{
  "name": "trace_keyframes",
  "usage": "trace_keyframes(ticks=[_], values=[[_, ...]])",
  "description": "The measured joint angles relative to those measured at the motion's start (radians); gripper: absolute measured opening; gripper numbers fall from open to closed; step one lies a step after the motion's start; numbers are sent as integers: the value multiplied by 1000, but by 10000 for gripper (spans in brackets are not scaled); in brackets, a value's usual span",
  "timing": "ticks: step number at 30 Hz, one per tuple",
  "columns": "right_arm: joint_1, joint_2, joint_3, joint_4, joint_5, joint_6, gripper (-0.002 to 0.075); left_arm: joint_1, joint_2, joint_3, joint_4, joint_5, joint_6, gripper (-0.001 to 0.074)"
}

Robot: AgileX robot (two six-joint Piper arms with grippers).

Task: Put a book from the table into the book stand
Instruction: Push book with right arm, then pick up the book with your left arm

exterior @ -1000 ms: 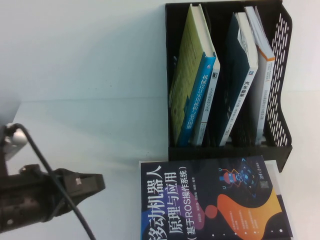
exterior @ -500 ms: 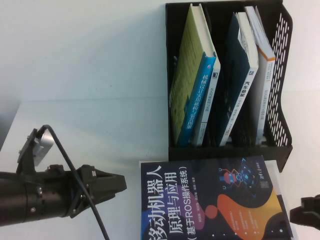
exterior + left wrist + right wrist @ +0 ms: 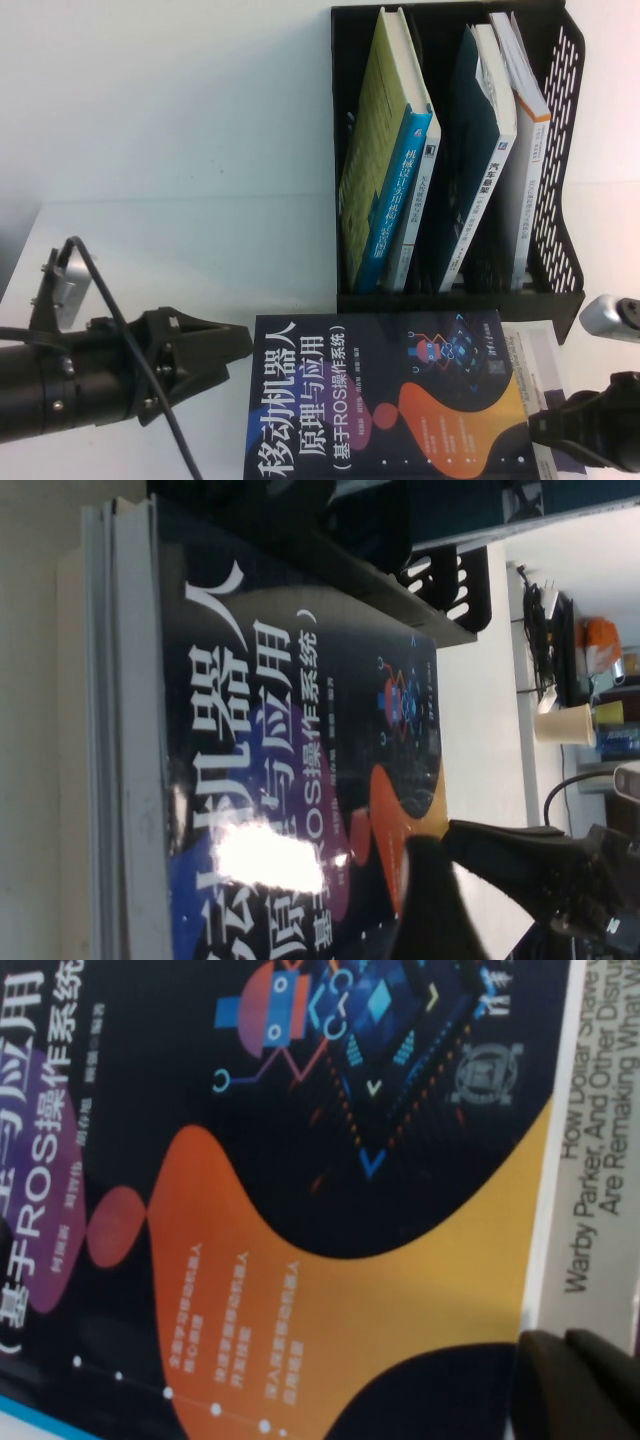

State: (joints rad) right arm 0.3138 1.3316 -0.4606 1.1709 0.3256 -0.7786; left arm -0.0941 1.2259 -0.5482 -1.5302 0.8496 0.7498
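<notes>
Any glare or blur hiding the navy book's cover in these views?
Left wrist view: a white glare patch blots part of the title on the book. Right wrist view: cover sharp, right gripper a dark blur at the book's edge. High view: cover readable, left gripper beside it.

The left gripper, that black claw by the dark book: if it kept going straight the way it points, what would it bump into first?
Probably the book: the left gripper points at its near edge, almost touching. Its height above the table is unclear. The right gripper waits opposite.
</notes>
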Motion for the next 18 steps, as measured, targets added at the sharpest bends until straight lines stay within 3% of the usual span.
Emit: trace_keyframes(ticks=[6,9,14,18], values=[[8,1,0,60,-12,-68,1,181,70,0,0,181,33,403],[8,11,-17,78,-13,-92,1,265,135,0,0,274,77,454],[8,84,-81,91,36,-106,1,290,221,0,22,298,136,636],[8,159,-147,101,98,-120,1,290,278,-2,37,300,166,682]])
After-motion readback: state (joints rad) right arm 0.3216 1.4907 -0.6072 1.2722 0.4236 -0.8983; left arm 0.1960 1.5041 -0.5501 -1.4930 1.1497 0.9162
